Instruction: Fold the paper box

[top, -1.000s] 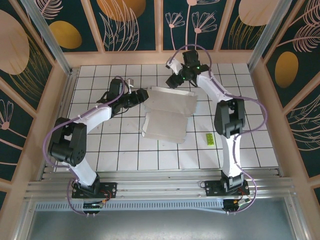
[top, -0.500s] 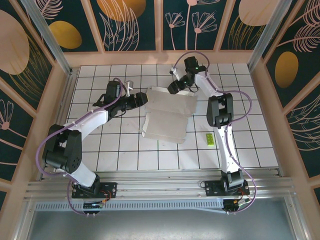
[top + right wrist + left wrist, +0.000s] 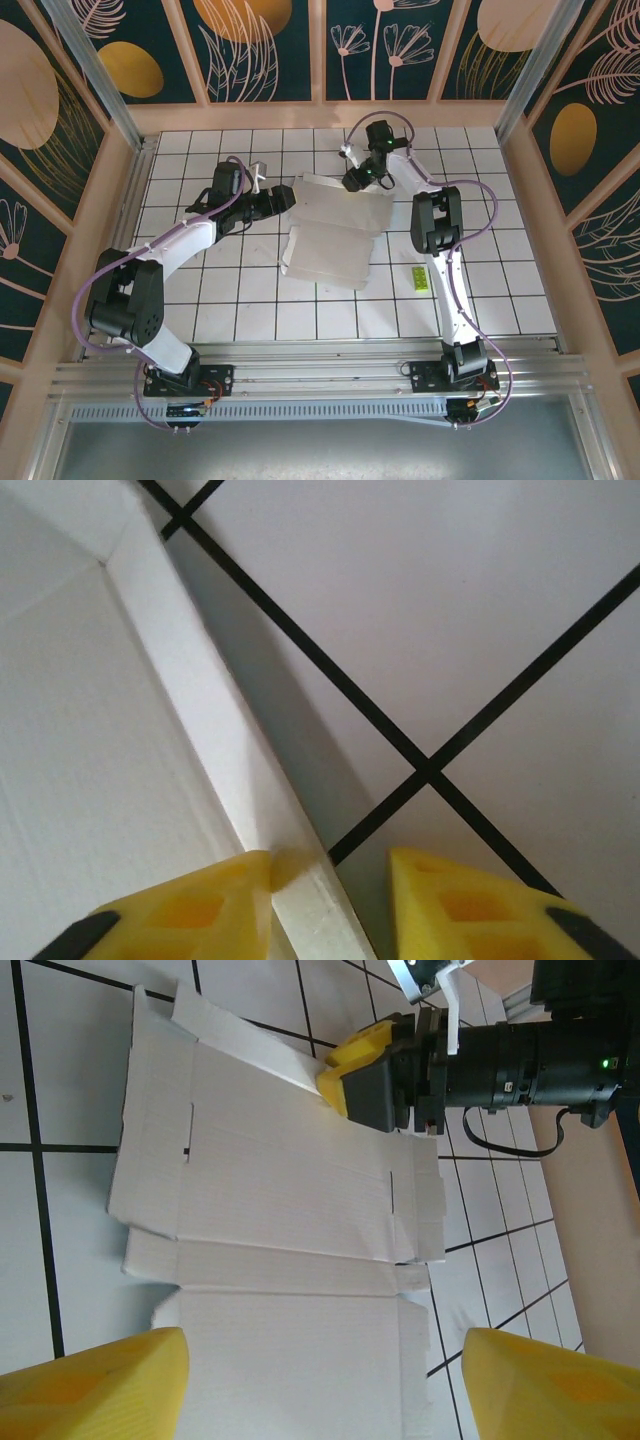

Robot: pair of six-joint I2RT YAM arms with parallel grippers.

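The paper box (image 3: 335, 235) lies flat, white side up, in the middle of the counter (image 3: 250, 300), its creases running roughly left to right. The left tool (image 3: 285, 193) sits just off its left edge, spread wide and empty, while the right tool (image 3: 353, 180) is at the far edge, nearer the flap to be raised. Our right wrist view shows what the overhead cannot: its fingers (image 3: 190, 900) set narrow astride that upturned flap, one touching the card, the other just clear, so we judge there is no firm pinch yet.
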